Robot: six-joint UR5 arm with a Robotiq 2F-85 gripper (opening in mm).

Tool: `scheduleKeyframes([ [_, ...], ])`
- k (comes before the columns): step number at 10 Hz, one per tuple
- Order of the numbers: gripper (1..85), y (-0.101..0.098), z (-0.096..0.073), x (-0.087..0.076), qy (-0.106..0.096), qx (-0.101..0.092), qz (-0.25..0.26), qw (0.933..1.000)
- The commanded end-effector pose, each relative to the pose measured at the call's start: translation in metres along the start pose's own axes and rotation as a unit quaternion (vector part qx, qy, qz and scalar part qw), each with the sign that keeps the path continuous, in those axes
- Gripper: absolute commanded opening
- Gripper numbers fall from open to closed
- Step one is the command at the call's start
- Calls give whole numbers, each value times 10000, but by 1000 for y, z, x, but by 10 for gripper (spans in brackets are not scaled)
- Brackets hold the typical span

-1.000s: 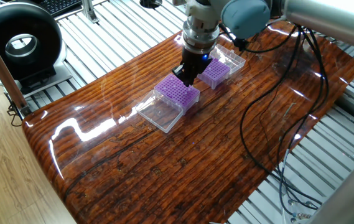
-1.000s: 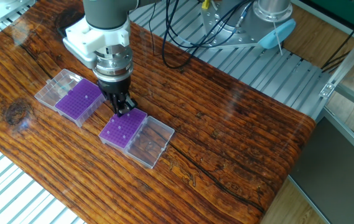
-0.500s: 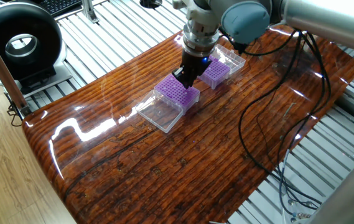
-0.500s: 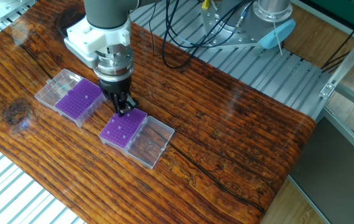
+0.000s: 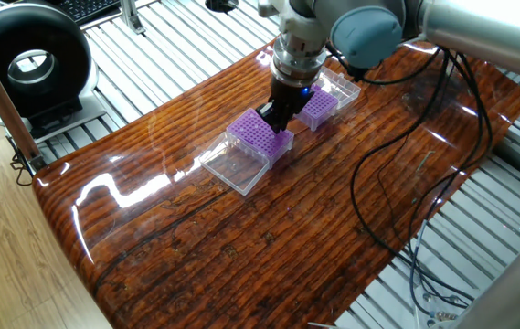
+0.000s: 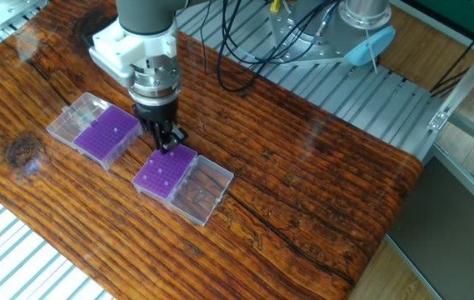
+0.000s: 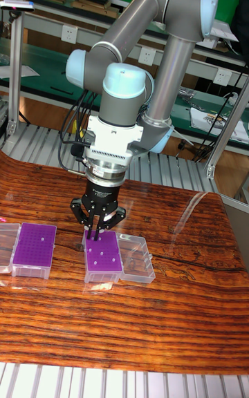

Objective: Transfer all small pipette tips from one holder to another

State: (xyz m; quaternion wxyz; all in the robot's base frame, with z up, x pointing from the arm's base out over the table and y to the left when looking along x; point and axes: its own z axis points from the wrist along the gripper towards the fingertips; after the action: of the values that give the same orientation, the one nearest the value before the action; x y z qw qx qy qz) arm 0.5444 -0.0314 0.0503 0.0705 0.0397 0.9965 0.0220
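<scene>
Pincer (image 7: 93, 235) fingers nearly closed, any held tip unseeable, poised over the purple grid rack's (image 7: 103, 258) back corner; small pale tips (image 7: 101, 253) dot it. Descend vertically, centred on one hole.

Table (image 5: 241, 238) glossy grained wood; racks (image 7: 102, 258) matt purple plastic; lids (image 6: 203, 192) clear plastic.

Small pipette tips (image 7: 101, 254): few pale dots, upright in holes of purple grid rack (image 7: 103, 258); colour unclear.
</scene>
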Motion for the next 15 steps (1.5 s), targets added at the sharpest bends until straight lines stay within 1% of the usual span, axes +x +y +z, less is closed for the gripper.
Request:
scheduleKeyframes([
  [1,207,2,-1,1,-50,-61,36,10000],
  [5,217,4,0,-3,-144,-136,-7,9998],
  [15,217,1,3,-4,-189,-161,-49,9997],
])
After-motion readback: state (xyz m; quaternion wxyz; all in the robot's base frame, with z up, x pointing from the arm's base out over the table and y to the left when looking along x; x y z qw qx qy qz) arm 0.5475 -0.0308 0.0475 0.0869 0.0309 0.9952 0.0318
